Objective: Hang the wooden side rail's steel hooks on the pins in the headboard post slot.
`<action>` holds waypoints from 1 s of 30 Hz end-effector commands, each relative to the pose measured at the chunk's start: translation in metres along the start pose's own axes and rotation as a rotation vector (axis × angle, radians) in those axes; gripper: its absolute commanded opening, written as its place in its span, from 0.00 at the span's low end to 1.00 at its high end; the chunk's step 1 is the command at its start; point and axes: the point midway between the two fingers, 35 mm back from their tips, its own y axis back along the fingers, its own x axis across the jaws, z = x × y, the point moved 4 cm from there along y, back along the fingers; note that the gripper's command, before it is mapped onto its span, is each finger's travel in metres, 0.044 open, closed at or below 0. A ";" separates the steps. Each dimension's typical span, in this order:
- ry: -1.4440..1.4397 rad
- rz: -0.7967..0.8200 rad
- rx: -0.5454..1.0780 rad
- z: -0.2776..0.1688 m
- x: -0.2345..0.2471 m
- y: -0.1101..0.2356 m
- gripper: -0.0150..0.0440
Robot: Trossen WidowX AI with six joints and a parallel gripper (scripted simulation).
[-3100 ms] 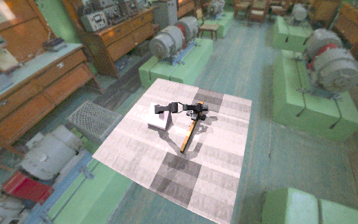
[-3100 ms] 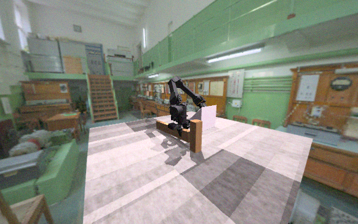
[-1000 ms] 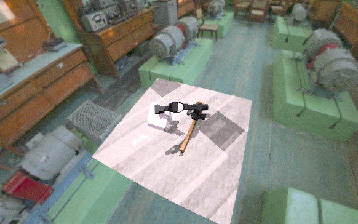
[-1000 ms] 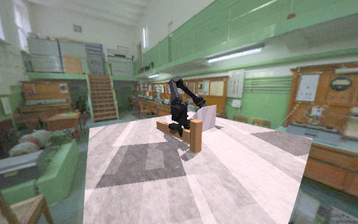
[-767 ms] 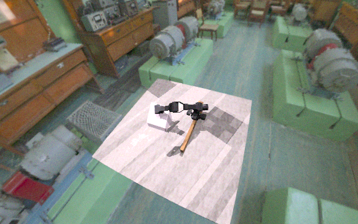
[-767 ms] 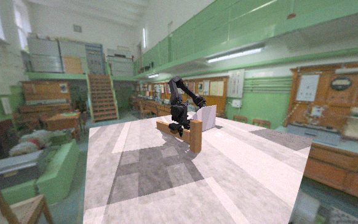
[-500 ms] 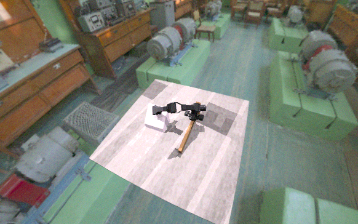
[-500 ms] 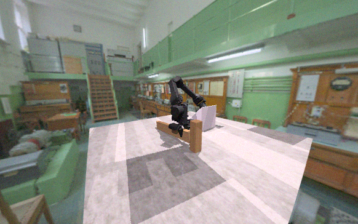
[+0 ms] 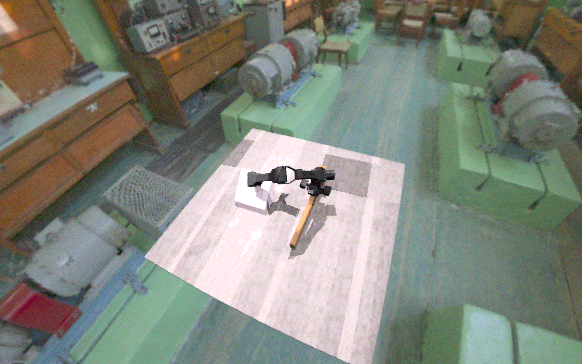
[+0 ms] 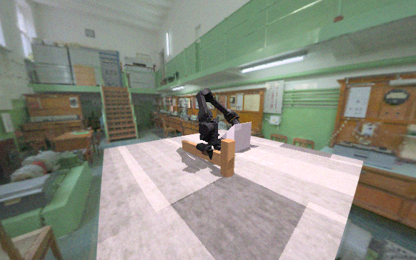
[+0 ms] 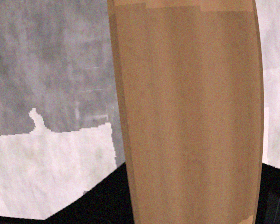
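The wooden side rail lies slanted, with its far end on the table and its other end up against the headboard post. My gripper is shut on the rail close to the post. In the wrist view the rail fills the middle of the picture, with dark gripper parts along the bottom edge. The steel hooks, the pins and the post's slot are hidden in every view.
A white block at the arm's base stands well away from the post. Green machine benches and wooden cabinets surround the table, off its edges.
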 end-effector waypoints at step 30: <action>0.002 0.016 0.009 -0.008 0.002 0.006 0.25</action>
